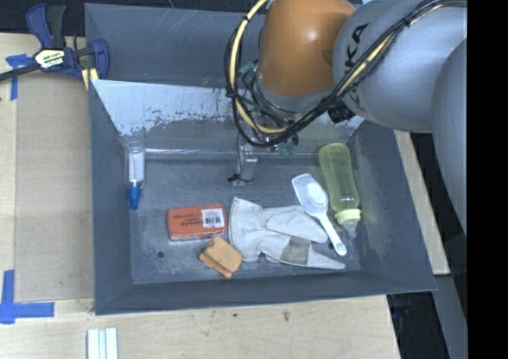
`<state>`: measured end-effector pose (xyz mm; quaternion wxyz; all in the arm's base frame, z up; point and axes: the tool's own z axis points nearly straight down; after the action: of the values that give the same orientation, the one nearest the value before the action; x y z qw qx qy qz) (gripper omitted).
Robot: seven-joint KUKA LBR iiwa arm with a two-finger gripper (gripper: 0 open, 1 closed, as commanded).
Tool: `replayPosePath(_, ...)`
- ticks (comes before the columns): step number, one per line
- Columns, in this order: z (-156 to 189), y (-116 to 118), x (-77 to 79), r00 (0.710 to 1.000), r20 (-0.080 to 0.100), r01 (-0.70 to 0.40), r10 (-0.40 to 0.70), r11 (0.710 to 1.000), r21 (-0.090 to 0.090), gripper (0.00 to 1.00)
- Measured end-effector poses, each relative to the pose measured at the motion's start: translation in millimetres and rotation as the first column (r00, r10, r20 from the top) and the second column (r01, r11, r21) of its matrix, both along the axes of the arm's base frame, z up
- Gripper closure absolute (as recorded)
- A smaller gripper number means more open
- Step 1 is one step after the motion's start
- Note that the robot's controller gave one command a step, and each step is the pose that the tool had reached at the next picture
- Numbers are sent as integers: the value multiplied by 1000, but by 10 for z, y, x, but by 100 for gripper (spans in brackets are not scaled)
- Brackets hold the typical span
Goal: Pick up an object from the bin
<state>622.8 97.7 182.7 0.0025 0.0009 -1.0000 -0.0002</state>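
Camera view from above: by the left wall of the bin (111, 214) lies a clear tube with a blue cap (136, 179). Next come an orange packet (196, 222) and a tan scrap (220, 256) towards the front. The gripper (244, 178) hangs over bare floor near the back, fingers pressed together, holding nothing. To its right lie a white glove (262, 234), a white spoon (319, 208) and a yellow-green bottle (338, 176).

Orange box (196, 222), yellow-green bottle (339, 179), white spoon (318, 205), grey bin (111, 206)

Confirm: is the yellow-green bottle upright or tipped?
Tipped: the yellow-green bottle lies flat on the bin floor, cap toward the near wall.
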Motion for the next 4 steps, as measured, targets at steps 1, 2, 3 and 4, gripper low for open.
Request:
replayPosePath(1, 52, -4, 16, 1000, 8, 1, -1, 1000, 1, 0)
replayPosePath(2, -359, -60, -215, 998, 14, -60, 60, 998, 0, 0)
replayPosePath(3, -890, -31, -383, 967, 9, -253, 253, 967, -1, 0)
replayPosePath(4, -966, 285, -497, 975, 4, -223, 223, 975, -1, 0)
